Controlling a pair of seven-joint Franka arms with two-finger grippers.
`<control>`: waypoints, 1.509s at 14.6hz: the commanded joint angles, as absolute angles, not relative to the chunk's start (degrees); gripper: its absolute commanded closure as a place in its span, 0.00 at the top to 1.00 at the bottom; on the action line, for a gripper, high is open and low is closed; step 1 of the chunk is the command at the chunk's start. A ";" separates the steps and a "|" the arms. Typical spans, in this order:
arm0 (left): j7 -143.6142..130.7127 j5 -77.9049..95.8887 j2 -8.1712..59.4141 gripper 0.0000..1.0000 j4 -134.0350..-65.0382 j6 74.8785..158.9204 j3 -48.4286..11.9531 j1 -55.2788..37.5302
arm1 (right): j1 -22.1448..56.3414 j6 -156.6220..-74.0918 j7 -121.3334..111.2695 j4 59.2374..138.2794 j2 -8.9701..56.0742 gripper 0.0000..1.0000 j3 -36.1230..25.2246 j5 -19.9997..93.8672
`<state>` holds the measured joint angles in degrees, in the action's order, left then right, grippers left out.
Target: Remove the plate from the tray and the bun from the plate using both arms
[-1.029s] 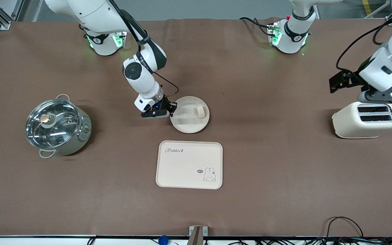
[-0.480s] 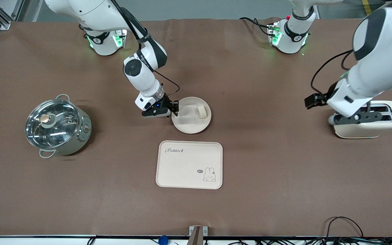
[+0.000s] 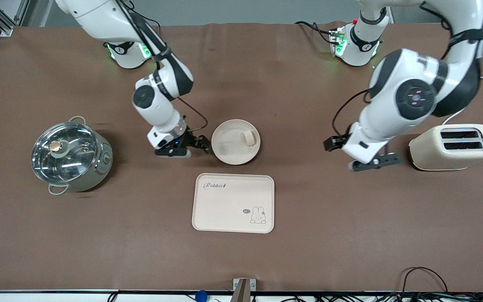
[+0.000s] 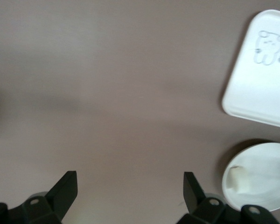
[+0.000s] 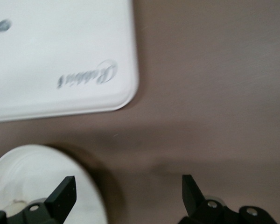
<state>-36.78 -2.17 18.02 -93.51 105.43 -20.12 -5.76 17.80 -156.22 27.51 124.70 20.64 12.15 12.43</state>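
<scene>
The round cream plate [image 3: 229, 152] rests on the brown table, farther from the front camera than the rabbit tray. The small pale bun [image 3: 247, 137] lies in it, on the side toward the left arm's end. My right gripper [image 3: 197, 145] is open and empty, low beside the plate's rim toward the pot; its wrist view [image 5: 128, 192] shows the plate [image 5: 37, 177] under one finger. My left gripper [image 3: 371, 162] is open and empty over bare table between plate and toaster; its wrist view [image 4: 129, 189] shows the plate [image 4: 270, 177] and bun [image 4: 238, 181] off to one side.
A steel pot [image 3: 71, 156] with a glass lid stands toward the right arm's end. A cream toaster [image 3: 453, 147] stands toward the left arm's end. The rectangular rabbit tray [image 3: 233, 203] lies nearer the front camera than the plate.
My right gripper has let go of the plate's rim and drawn back toward the pot. My left arm has swung from over the toaster toward the plate.
</scene>
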 commanded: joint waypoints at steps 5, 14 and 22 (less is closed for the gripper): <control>-54.56 -2.98 25.91 1.00 -93.16 117.23 -20.04 -15.81 | 3.63 -122.46 19.10 115.31 9.77 1.00 12.74 12.57; -79.70 -12.04 37.61 1.00 -92.72 129.72 -20.13 -26.71 | -8.52 -99.23 -4.20 97.30 3.16 1.00 3.34 4.25; -87.54 -12.13 42.18 0.92 -93.16 131.75 -20.13 -30.58 | -5.28 -87.36 -4.04 85.96 0.88 1.00 -1.76 -0.09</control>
<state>-85.90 -10.83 41.14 -93.55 130.97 -20.17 -30.00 -6.70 -88.40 -4.70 86.46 1.08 -1.01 1.67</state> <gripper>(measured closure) 0.018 0.000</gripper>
